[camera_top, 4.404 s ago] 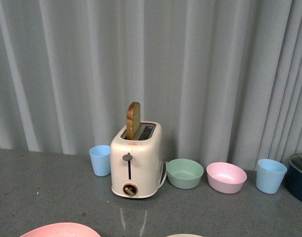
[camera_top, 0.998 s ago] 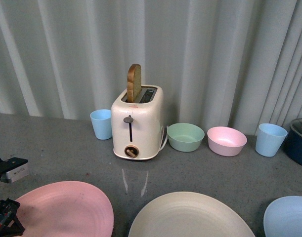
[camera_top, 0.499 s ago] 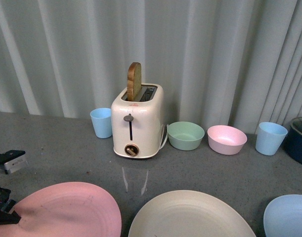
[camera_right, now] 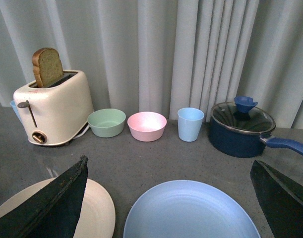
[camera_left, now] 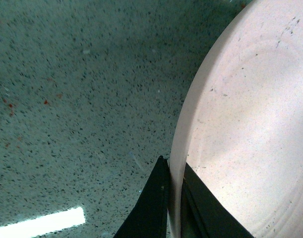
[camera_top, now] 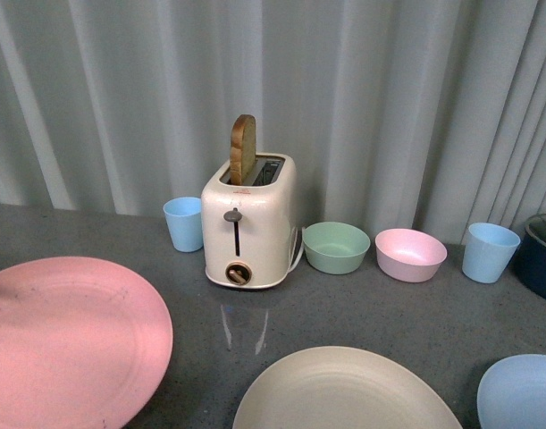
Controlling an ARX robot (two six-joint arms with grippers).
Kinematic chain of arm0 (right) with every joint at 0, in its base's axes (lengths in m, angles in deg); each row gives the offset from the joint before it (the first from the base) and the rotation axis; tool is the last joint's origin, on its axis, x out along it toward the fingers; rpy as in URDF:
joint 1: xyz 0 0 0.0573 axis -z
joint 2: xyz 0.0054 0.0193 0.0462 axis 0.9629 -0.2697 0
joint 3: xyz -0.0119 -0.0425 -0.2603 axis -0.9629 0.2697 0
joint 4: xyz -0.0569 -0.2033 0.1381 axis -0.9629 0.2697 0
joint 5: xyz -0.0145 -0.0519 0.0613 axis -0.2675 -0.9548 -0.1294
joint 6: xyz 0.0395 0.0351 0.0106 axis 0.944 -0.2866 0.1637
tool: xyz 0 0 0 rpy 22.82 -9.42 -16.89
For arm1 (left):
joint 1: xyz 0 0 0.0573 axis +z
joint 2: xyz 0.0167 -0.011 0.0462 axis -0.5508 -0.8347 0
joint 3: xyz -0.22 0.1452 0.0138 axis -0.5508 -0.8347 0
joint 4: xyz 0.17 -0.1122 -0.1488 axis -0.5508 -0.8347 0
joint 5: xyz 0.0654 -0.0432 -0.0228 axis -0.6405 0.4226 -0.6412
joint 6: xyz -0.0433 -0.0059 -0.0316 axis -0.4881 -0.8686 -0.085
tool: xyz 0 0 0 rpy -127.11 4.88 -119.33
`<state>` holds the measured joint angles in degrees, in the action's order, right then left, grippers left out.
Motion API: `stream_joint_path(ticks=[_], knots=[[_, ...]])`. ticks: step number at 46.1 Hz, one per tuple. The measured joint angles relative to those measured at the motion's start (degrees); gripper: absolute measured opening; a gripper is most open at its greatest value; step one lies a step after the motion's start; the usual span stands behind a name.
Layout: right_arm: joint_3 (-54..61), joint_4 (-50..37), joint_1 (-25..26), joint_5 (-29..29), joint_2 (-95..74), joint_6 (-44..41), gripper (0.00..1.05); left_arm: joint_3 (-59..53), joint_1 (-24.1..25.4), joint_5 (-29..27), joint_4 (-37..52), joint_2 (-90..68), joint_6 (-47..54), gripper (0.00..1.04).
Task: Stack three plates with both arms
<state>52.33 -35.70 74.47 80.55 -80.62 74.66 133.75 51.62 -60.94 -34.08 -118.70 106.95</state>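
Observation:
The pink plate [camera_top: 71, 344] hangs lifted and tilted at the front left, above the grey counter. My left gripper [camera_left: 172, 171] is shut on the rim of this pink plate [camera_left: 245, 134]; the arm itself is out of the front view. The cream plate [camera_top: 344, 393] lies flat at the front centre, and the blue plate [camera_top: 523, 393] lies at the front right. My right gripper [camera_right: 168, 183] hovers open over the blue plate [camera_right: 191, 210], its fingers [camera_right: 57, 198] spread wide to either side, with the cream plate [camera_right: 99, 210] beside it.
A cream toaster [camera_top: 247, 223] with a slice of bread stands at the back centre. Beside it are a blue cup [camera_top: 183, 223], a green bowl [camera_top: 335, 247], a pink bowl [camera_top: 410, 254] and another blue cup [camera_top: 490, 252]. A dark blue lidded pot [camera_right: 243, 126] stands far right.
The pink plate has risen off the counter and tilted, now filling more of the lower left. The left arm's black parts have left the front view. The cream and blue plates have not moved.

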Motion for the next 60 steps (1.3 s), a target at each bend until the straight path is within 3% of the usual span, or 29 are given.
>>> stream_joint_path(ticks=[25,44,60], knots=[[0.00,0.00,0.00,0.00,0.00,0.00,0.97,3.58,-4.09,2.69,-2.95,2.89,-4.20,0.04],[0.00,0.00,0.00,0.00,0.00,0.00,0.97,-6.71,-22.23,6.29,3.23,5.88,-15.87,0.04],[0.00,0.00,0.00,0.00,0.00,0.00,0.97,-5.60,-31.74,4.98,7.28,2.01,-23.67,0.04]])
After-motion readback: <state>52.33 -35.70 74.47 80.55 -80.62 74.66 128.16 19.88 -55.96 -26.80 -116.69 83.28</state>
